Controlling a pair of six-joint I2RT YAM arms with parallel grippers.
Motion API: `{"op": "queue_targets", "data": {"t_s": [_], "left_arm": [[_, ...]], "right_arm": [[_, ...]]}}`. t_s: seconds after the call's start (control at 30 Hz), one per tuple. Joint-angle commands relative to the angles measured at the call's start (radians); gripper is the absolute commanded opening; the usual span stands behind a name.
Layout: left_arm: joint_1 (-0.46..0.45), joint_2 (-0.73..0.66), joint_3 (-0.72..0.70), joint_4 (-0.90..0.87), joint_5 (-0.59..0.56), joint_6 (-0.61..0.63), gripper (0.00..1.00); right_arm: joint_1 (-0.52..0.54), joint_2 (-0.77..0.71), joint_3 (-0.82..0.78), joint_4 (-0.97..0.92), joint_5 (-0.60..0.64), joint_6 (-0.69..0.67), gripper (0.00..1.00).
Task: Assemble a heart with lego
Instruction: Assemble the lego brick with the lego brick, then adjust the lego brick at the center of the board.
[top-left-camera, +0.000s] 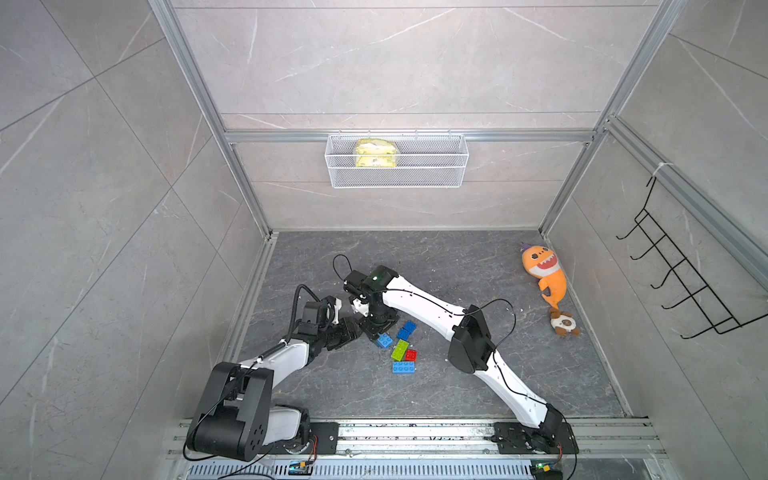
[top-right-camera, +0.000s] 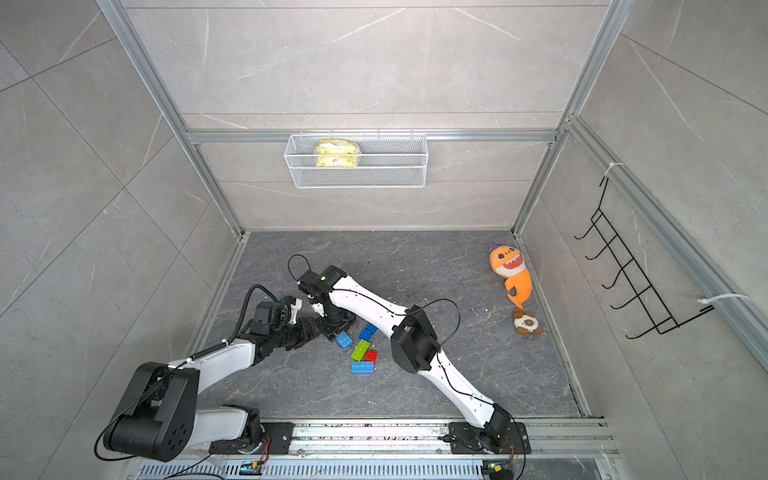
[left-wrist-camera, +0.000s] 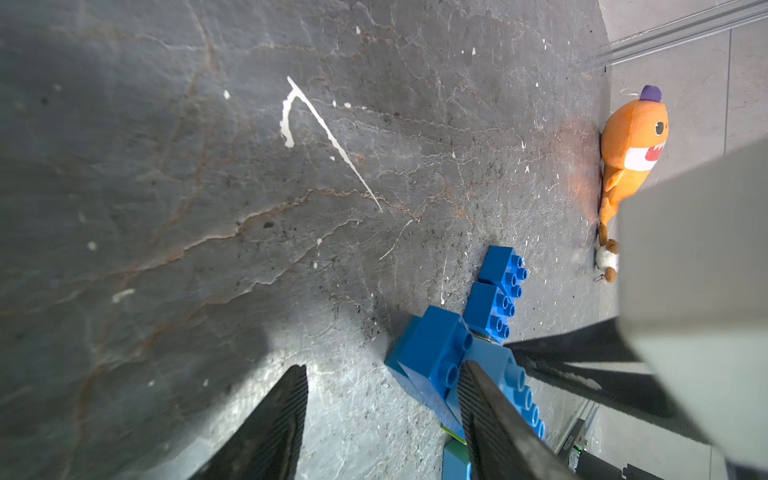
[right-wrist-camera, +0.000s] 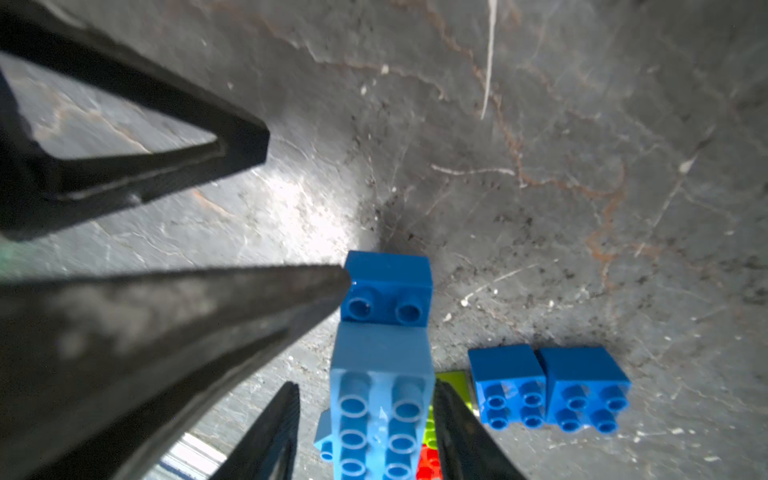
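The lego lies loose on the dark floor in both top views. A light blue brick is stacked on a dark blue brick. My right gripper (right-wrist-camera: 366, 385) stands open around the light blue brick, one finger against it and a gap at the other. My left gripper (left-wrist-camera: 382, 368) is open over bare floor, with one finger (left-wrist-camera: 486, 415) touching the stack. Two dark blue bricks (top-left-camera: 406, 330), a lime green one (top-left-camera: 400, 350), a red one (top-left-camera: 411, 355) and a long light blue one (top-left-camera: 403, 367) lie nearby. No heart shape is in view.
An orange plush shark (top-left-camera: 544, 272) and a small brown plush (top-left-camera: 564, 325) lie by the right wall. A white wire basket (top-left-camera: 397, 160) hangs on the back wall and a black hook rack (top-left-camera: 681, 266) on the right wall. The arms' rail (top-left-camera: 415, 432) runs along the front.
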Motion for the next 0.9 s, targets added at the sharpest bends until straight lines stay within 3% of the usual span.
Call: {"op": "queue_targets", "data": {"t_s": [0.0, 0.2, 0.33, 0.4, 0.63, 0.87], "left_arm": [[-0.005, -0.038, 0.006, -0.043, -0.025, 0.005, 0.62], [-0.005, -0.078, -0.012, -0.055, -0.032, -0.021, 0.61], [-0.005, -0.105, -0.036, -0.055, 0.002, -0.047, 0.57], [-0.006, -0.114, -0.037, -0.085, 0.029, -0.055, 0.50], [-0.041, -0.127, -0.019, -0.207, 0.047, -0.075, 0.29], [-0.106, -0.012, 0.026, -0.159, 0.012, -0.101, 0.27]], "right_arm": [[0.005, -0.104, -0.031, 0.058, 0.017, 0.016, 0.56], [-0.015, -0.285, -0.282, 0.225, 0.086, 0.042, 0.57], [-0.054, -0.409, -0.543, 0.431, 0.067, 0.082, 0.50], [-0.065, -0.433, -0.629, 0.497, 0.059, 0.093, 0.44], [-0.085, -0.430, -0.758, 0.591, 0.017, 0.114, 0.37], [-0.057, -0.464, -0.844, 0.638, -0.039, 0.145, 0.35]]}}
